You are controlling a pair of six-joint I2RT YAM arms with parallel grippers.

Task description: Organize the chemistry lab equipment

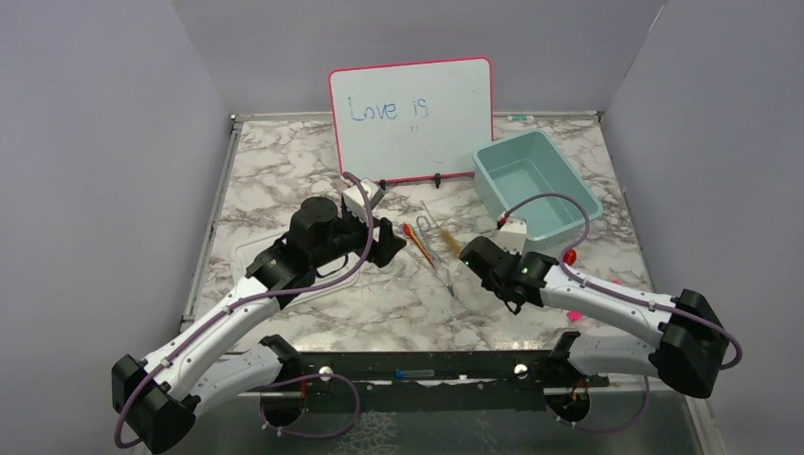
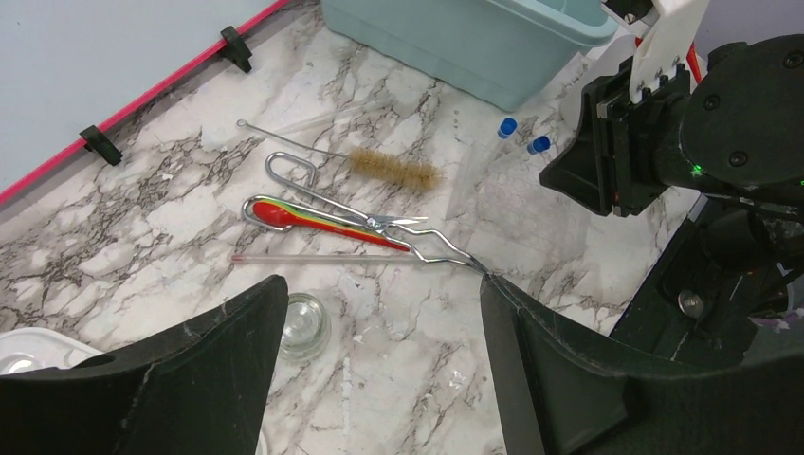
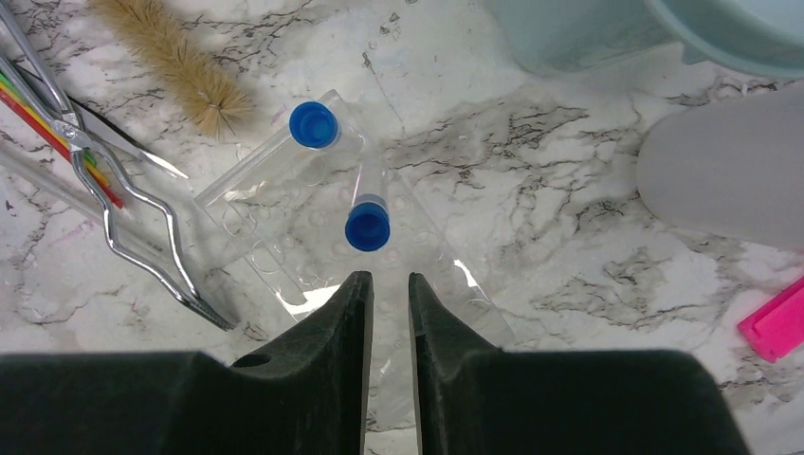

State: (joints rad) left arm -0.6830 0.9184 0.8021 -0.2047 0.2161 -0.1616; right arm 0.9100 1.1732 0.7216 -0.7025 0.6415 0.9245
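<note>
left gripper (image 1: 384, 242) sits left of worktop centre, fingers spread wide, holding nothing; wrist view has it angled down with the small glass beaker (image 2: 303, 327) just under the gap, so my read is it's lining up on that. right of it, mid-worktop, is the loose pile: a red spoon with a striped handle lying alongside the metal tweezers (image 2: 379, 223), touching, with a thin clear rod (image 2: 332, 258) alongside on the near side. wire brush (image 2: 393, 171) is just beyond them toward the far edge, bristle end pointing right. overlap means anything picked from the pile will likely drag its neighbour. next right, two blue-capped tubes (image 3: 368, 223) lie on a clear plastic rack (image 3: 275, 218), flat on the marble. right gripper (image 3: 389, 280) is low over the rack's near side, fingers pinched to a thin slit, nothing visibly clamped; can't tell if the clear edge is caught. small red funnel (image 1: 570, 256) looks to be near the right edge beside that arm, too small to be sure. teal bin (image 1: 531, 185) at the far right corner is empty and is the likely drop point, so nothing is sorted yet. pink marker (image 3: 773, 322) near the right edge, not part of the job
</note>
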